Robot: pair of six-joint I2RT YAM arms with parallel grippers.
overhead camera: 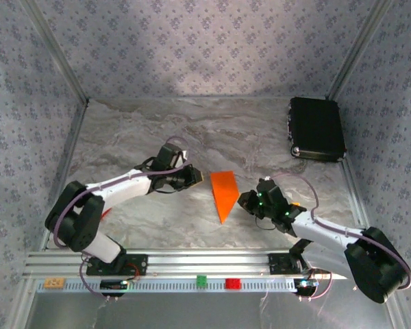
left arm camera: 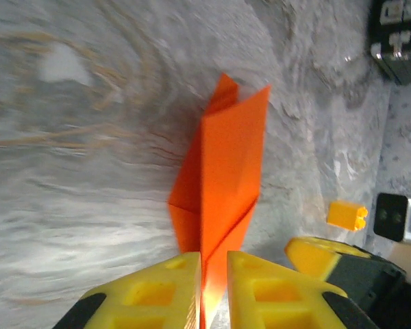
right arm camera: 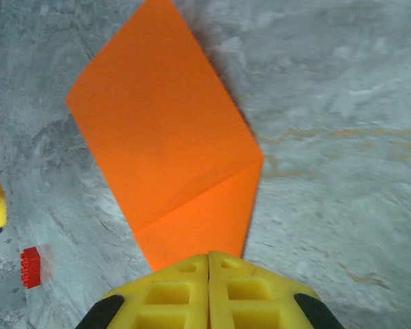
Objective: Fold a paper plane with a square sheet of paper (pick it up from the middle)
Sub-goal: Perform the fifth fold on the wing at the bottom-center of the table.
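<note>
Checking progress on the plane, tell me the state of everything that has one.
Orange paper: folded to a point.
Left tool: nearly closed, paper showing in the slit.
Right tool: shut at the paper's edge.
Black case: closed.

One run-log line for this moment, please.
stage: orange paper partly folded, pointed | left gripper: jaws closing on paper edge | right gripper: jaws shut at paper's edge, grip unclear

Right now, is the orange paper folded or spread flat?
Folded: the orange paper is a pointed wedge with overlapping layers and visible creases.
</note>
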